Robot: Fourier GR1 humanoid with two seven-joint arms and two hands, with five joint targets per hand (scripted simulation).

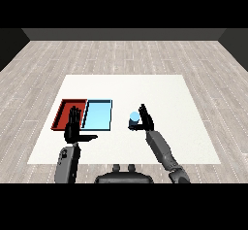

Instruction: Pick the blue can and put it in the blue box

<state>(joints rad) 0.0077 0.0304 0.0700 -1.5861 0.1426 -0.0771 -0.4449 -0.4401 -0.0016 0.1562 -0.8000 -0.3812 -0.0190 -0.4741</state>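
A small blue can stands on the white table, right of the light blue tray. My right hand is directly to the can's right, touching or nearly touching it, fingers fairly straight and pointing up. I cannot see fingers curled round the can. My left hand is open with straight fingers and the thumb sticking out to the right. It hovers over the red tray's right part, near the seam with the blue tray.
The red tray and the light blue tray lie side by side at the table's left. Both grey forearms come in from the lower corners. Wooden floor surrounds the table.
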